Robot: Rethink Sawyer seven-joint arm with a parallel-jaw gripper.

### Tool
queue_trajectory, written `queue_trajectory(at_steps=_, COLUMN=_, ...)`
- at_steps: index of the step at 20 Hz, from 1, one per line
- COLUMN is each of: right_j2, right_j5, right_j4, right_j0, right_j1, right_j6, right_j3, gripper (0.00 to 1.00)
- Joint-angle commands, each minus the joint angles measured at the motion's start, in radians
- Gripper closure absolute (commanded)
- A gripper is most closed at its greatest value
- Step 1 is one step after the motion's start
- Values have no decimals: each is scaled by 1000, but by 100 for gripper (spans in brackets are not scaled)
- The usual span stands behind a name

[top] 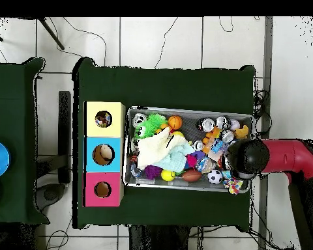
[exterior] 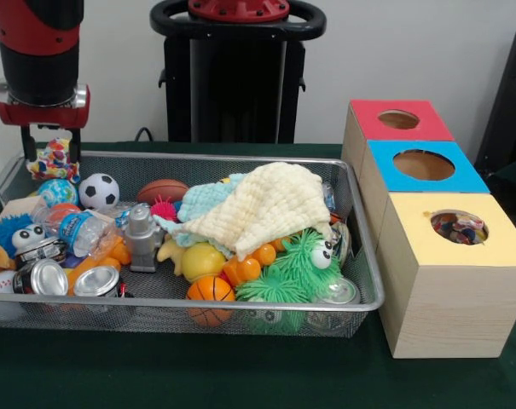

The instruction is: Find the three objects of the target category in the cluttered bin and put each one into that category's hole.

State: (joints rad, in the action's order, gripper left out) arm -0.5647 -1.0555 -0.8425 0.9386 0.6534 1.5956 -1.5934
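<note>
The wire mesh bin (exterior: 240, 305) lies on the dark green table, full of toys; it also shows in the overhead view (top: 185, 109). My gripper (exterior: 51, 158) hangs over the bin's far left corner, open at a white cloth piece with bright spots (exterior: 55, 164). In the overhead view that cloth (top: 233, 186) shows at the bin's lower right corner, beside the arm's wrist (top: 245, 159). The yellow-topped box (exterior: 449, 281) stands right of the bin. Its round hole (exterior: 459, 227) shows spotted pieces inside, and it also shows in the overhead view (top: 104, 119).
A large pale-yellow waffle cloth (exterior: 270, 204) and a mint-green cloth (exterior: 205, 200) lie mid-bin. Balls, cans (exterior: 95, 281) and a green fuzzy toy (exterior: 300, 264) surround them. The blue-topped box (exterior: 424, 164) and red-topped box (exterior: 398, 119) stand behind the yellow one.
</note>
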Motion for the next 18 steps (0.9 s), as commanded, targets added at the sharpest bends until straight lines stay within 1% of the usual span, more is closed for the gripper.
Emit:
queue_trajectory(at_steps=1, right_j2=54, right_j5=-169, right_j4=-30, right_j0=-49, right_j1=-38, right_j6=-249, right_j3=-45, gripper=0)
queue_trajectory(at_steps=4, right_j2=59, right_j5=-188, right_j4=-30, right_j0=-52, right_j1=-29, right_j6=-260, right_j3=-50, gripper=0)
queue_trajectory(at_steps=11, right_j2=61, right_j5=-160, right_j4=-43, right_j0=-59, right_j1=-41, right_j6=-245, right_j3=-55, gripper=0)
queue_trajectory(at_steps=14, right_j2=60, right_j5=-108, right_j4=-67, right_j0=-57, right_j1=-38, right_j6=-238, right_j3=-63, gripper=0)
queue_trajectory(at_steps=18, right_j2=53, right_j5=-52, right_j4=-95, right_j0=-43, right_j1=-45, right_j6=-256, right_j3=-71, gripper=0)
